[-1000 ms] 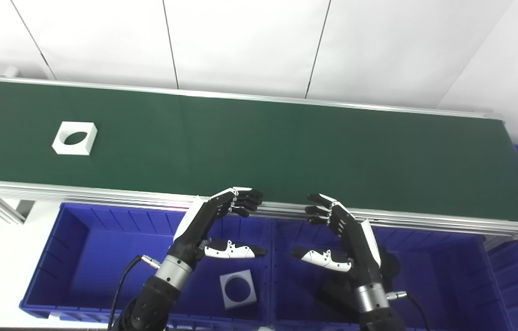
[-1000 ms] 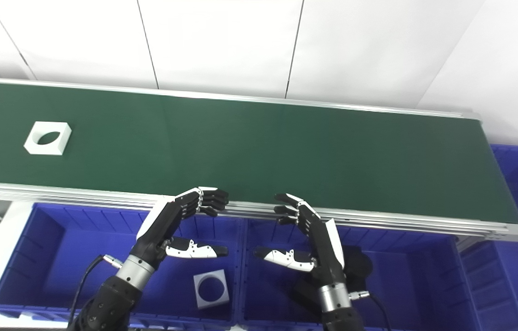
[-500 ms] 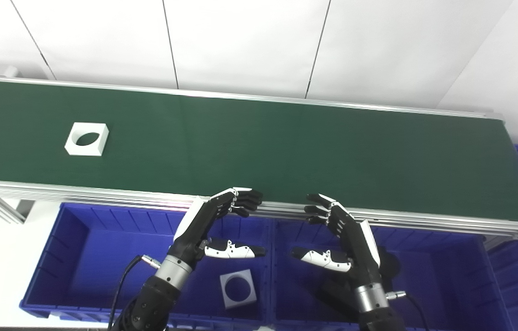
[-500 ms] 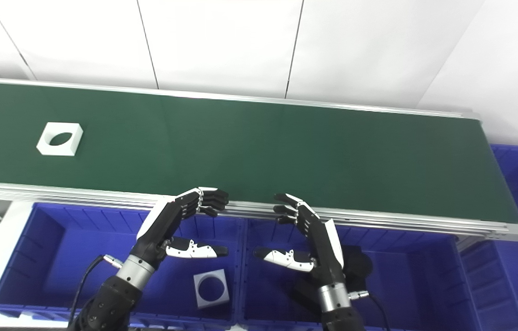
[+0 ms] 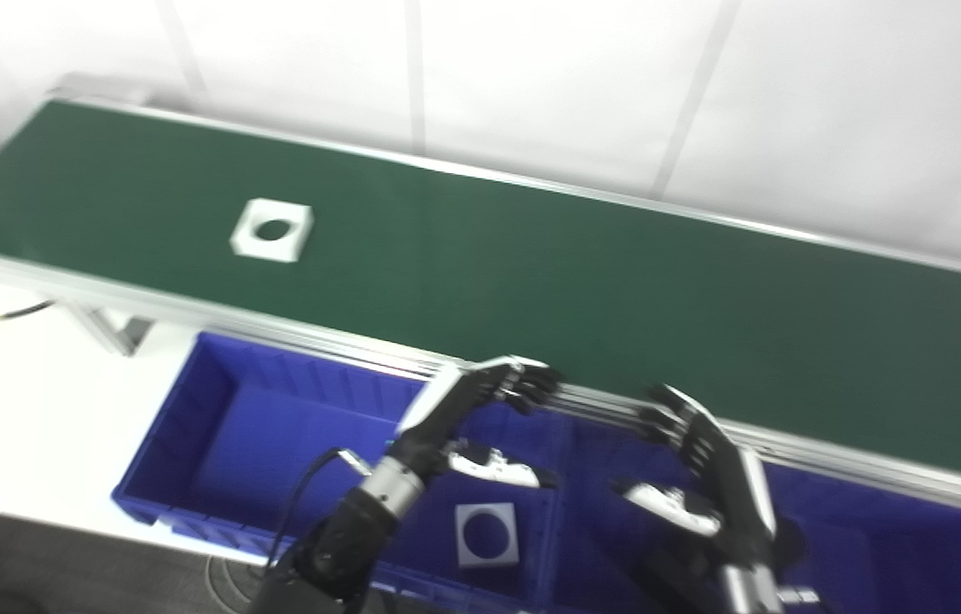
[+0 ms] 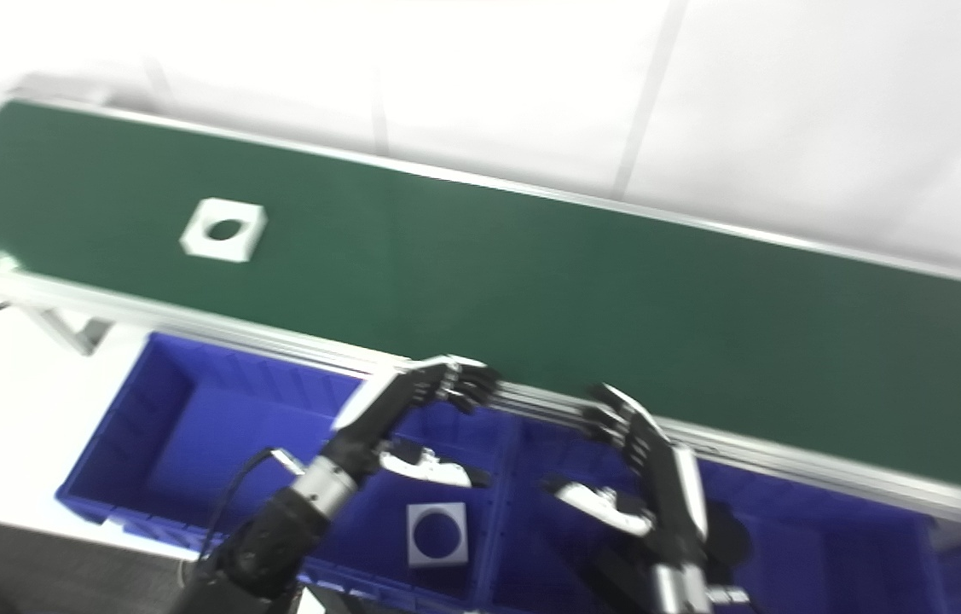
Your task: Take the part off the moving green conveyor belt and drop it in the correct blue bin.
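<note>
Right now my left hand (image 5: pixel 467 409) and right hand (image 5: pixel 714 473) hover empty over the blue bins (image 5: pixel 216 426), fingers (image 5: pixel 523 388) spread, thumbs pointing inward. Below them one white part (image 5: pixel 487 535) lies in the left bin. Far off to their left, another white square part (image 5: pixel 272 229) sits on the green belt (image 5: pixel 616 290).

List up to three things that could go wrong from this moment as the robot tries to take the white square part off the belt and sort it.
1. The white part lies far left on the green belt, away from both open hands; the reach may be mistimed.
2. The left hand and right hand hover close together over the blue bins and might collide.
3. The pictures are blurred, so the part's position may be misjudged.
</note>
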Motion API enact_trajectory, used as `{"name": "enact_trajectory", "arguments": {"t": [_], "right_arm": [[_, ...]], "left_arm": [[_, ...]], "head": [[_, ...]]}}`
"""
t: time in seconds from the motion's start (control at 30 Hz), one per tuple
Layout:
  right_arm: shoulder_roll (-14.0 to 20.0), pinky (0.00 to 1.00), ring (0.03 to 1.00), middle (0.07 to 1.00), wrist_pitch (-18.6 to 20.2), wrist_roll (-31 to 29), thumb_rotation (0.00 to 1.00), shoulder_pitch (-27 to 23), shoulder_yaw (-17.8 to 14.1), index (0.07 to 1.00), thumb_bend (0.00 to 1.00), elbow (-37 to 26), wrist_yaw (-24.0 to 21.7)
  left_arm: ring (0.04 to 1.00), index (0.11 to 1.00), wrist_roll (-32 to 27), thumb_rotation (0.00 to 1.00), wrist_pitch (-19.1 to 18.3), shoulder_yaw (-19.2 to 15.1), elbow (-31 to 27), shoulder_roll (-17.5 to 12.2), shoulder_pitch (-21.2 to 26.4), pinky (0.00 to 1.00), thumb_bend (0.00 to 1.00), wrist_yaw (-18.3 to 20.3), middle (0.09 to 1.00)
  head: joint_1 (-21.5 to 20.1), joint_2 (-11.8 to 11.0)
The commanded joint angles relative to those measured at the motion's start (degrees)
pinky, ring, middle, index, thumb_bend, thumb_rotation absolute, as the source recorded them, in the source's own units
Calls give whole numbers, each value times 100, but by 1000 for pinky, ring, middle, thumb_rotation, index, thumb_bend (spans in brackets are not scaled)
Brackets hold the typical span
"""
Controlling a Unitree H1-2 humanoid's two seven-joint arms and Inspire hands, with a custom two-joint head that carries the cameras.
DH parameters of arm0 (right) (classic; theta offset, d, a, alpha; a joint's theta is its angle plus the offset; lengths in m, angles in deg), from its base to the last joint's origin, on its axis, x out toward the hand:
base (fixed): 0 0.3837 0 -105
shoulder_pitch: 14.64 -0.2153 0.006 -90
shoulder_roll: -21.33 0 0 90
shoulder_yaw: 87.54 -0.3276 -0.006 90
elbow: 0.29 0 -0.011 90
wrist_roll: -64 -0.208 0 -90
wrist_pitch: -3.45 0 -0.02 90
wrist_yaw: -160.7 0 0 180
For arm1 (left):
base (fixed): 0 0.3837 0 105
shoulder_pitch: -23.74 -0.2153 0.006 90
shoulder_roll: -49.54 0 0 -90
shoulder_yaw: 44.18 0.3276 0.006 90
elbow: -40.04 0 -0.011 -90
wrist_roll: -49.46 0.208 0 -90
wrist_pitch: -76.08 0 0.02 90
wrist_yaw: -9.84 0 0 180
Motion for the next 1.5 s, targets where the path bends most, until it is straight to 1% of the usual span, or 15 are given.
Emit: {"name": "enact_trajectory", "arguments": {"t": [0.0,0.03,0.07,0.1,0.2,0.5,0.67,0.8,0.87,1.0,1.1,1.2,1.27,1.4,1.47], "right_arm": [[-11,681,762,836,-302,-74,243,-84,-49,767,800,8,-83],[-6,679,762,836,-302,-83,244,-85,-68,767,799,52,-107],[-5,674,761,837,-302,-89,244,-85,-85,768,799,81,-128],[-11,668,762,837,-302,-120,238,-88,-114,767,799,118,-174],[-53,664,763,836,-302,-220,222,-99,-215,763,798,212,-327],[-155,658,755,833,-302,-193,211,-112,-347,761,798,292,-448],[-187,670,765,835,-302,-216,184,-132,-396,763,793,358,-537],[-212,666,767,835,-302,-197,191,-140,-427,762,792,377,-561],[-217,668,769,836,-302,-174,201,-156,-428,763,793,394,-545],[-223,660,764,837,-302,-135,217,-189,-426,765,794,446,-500],[-209,650,759,840,-302,-85,224,-209,-408,771,790,473,-454],[-235,657,759,838,-302,-162,212,-219,-447,771,782,498,-521],[-249,662,763,839,-302,-188,211,-232,-463,770,779,521,-554],[-247,660,763,842,-302,-159,226,-238,-461,776,779,546,-544],[-258,667,764,842,-302,-193,216,-247,-478,777,775,567,-579]], "left_arm": [[671,708,149,0,285,74,29,15,175,611,720,-217,706],[670,709,201,0,296,113,98,-2,188,610,719,-287,706],[669,709,230,0,300,149,144,-17,199,608,721,-343,705],[668,709,233,0,300,193,198,-31,210,607,722,-385,703],[663,706,189,0,300,327,315,-67,245,604,728,-527,700],[660,703,139,0,301,557,397,-187,297,596,725,-788,701],[665,708,126,0,298,612,397,-256,312,600,725,-827,701],[663,705,87,0,298,648,353,-287,303,599,731,-855,698],[668,707,32,0,300,647,271,-302,290,608,727,-786,702],[671,712,-5,0,300,673,-57,-345,257,605,722,-683,707],[669,713,-52,0,286,650,-532,-346,216,602,733,-528,704],[668,715,-102,0,140,645,-1061,-315,204,607,744,-328,705],[665,717,-94,0,99,641,-1284,-303,251,604,750,-239,703],[678,710,172,0,-261,538,-1886,-344,604,621,755,-35,702],[676,703,315,0,-446,424,-2043,-384,829,612,767,25,700]], "head": [[53,-137],[125,-291],[125,-291],[179,-369],[214,-435],[116,-483],[111,-517],[162,-532],[198,-539],[229,-559],[249,-526],[244,-505],[246,-503],[269,-511],[297,-506]]}}
